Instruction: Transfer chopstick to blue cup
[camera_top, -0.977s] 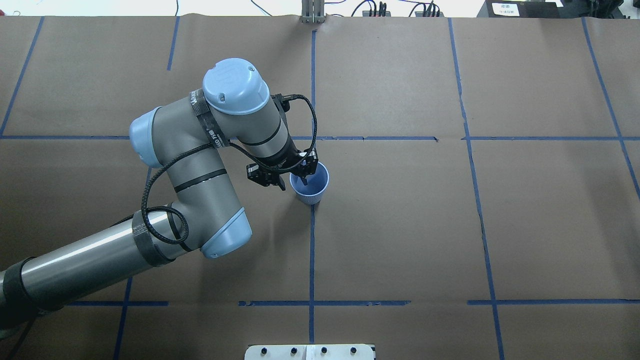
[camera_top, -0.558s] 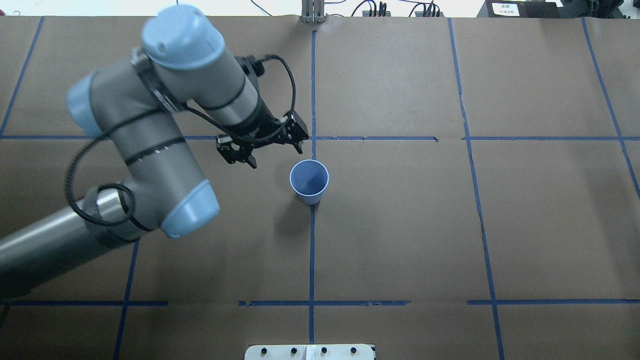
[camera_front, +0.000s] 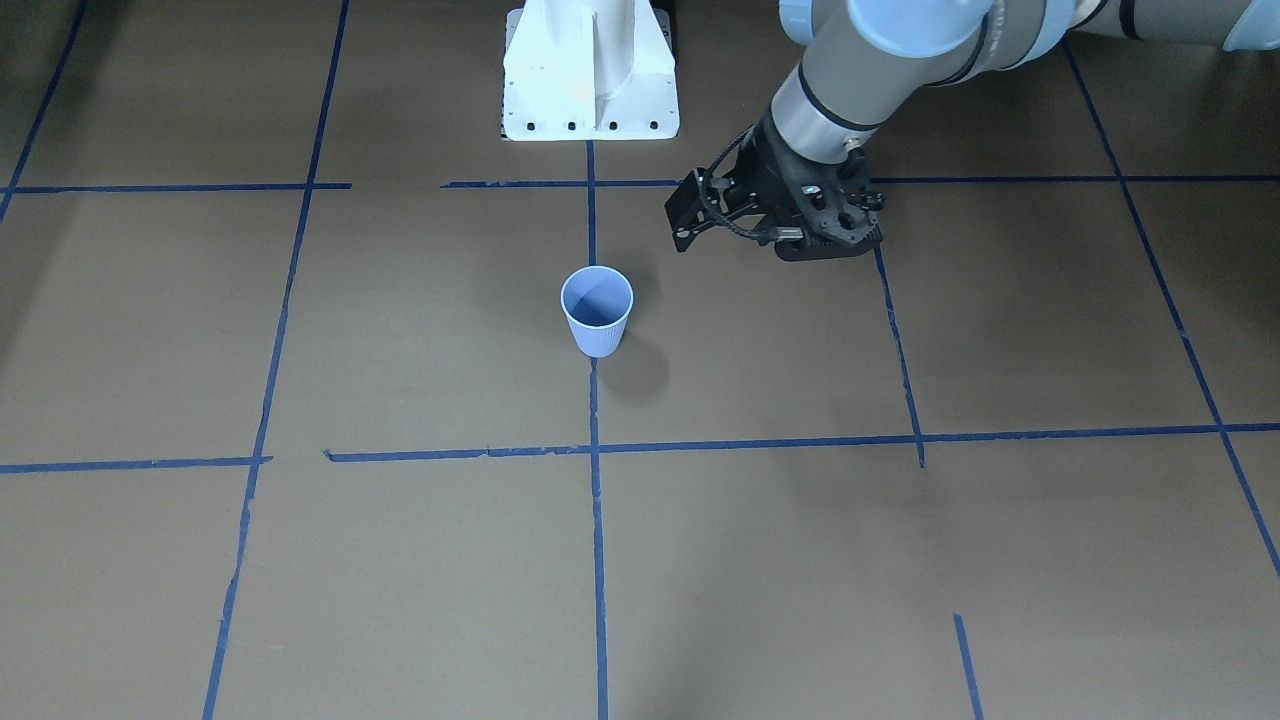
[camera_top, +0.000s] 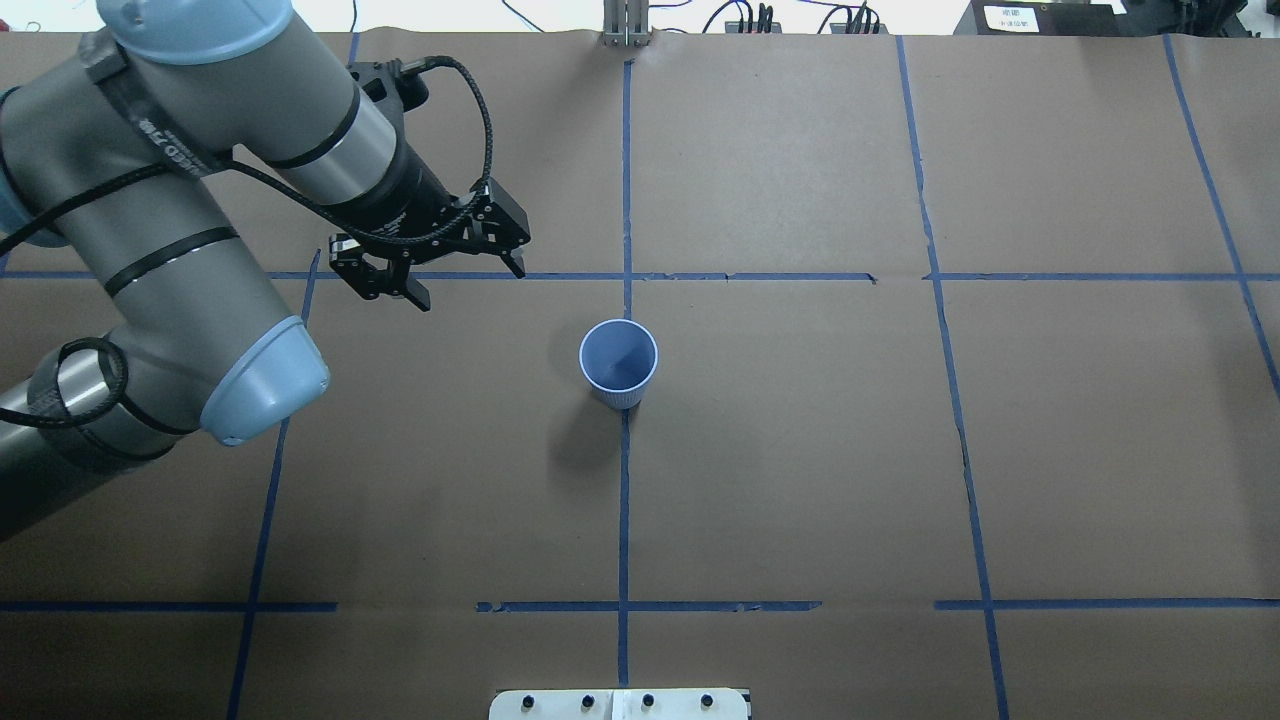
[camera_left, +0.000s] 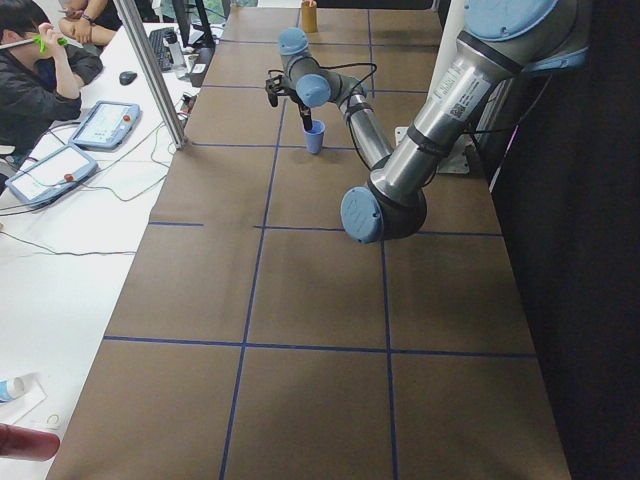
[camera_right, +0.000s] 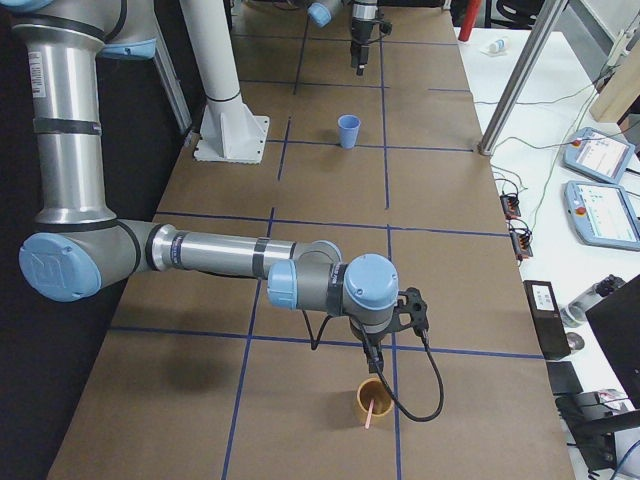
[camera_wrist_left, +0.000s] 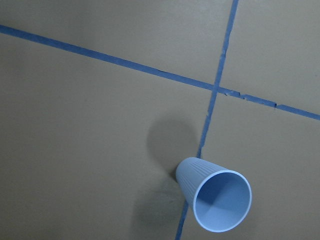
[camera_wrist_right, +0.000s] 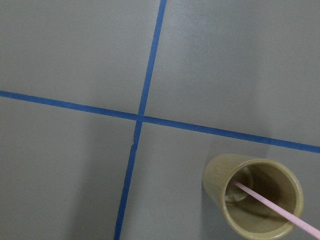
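Observation:
The blue cup (camera_top: 618, 362) stands upright at the table's middle; it also shows in the front view (camera_front: 597, 312) and the left wrist view (camera_wrist_left: 216, 197), and no stick shows inside it. My left gripper (camera_top: 468, 284) is open and empty, raised up and to the left of the cup, apart from it. The pink chopstick (camera_wrist_right: 270, 204) leans inside a tan cup (camera_wrist_right: 215, 186). In the right side view my right gripper (camera_right: 372, 362) hangs just above that tan cup (camera_right: 374, 402); it is open.
The brown paper table cover carries a grid of blue tape lines (camera_top: 624, 520). The robot's white base (camera_front: 590, 70) stands at the table's near edge. Operator desks with tablets (camera_right: 600, 210) lie beyond the far edge.
My left gripper has lifted away from the blue cup's rim and moved left and toward the far side, opening wider. The cup has not moved.

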